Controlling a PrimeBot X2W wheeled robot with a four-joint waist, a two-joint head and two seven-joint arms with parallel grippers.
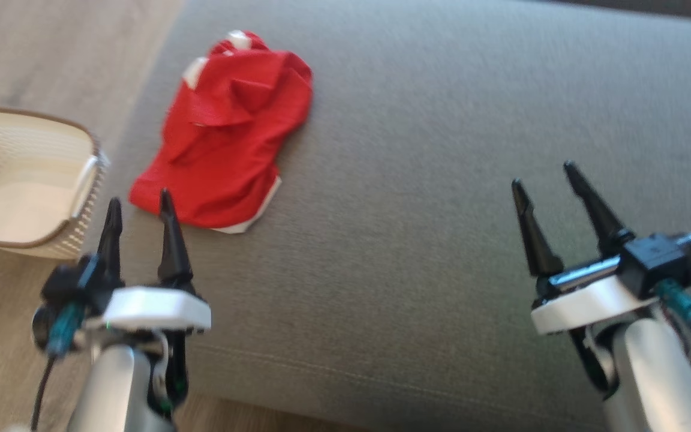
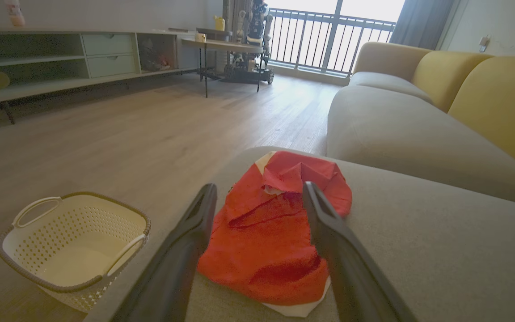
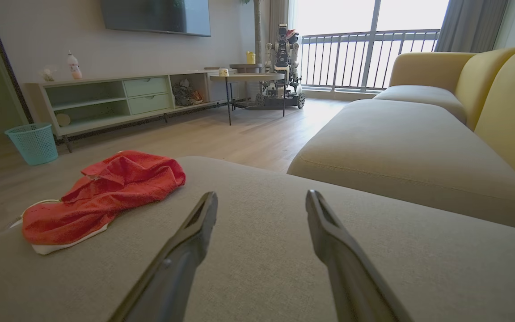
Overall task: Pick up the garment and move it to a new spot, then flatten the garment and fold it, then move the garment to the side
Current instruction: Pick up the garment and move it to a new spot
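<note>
Head view is showing the garment [image 1: 225, 132] crumpled at eleven o'clock on the cushion [image 1: 417, 240], the left gripper [image 1: 140, 197] hovering just beside it, fingers wide, likely for a grab, the right gripper [image 1: 542, 173] wide too.

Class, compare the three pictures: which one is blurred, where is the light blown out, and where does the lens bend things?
Head view: smeared throughout, with the red garment and basket soft-edged. Left wrist view: sharp, but the window is washed out white and the shelf unit slants from the wide lens. Right wrist view: also sharp, with window glare spilling onto the floor.
</note>
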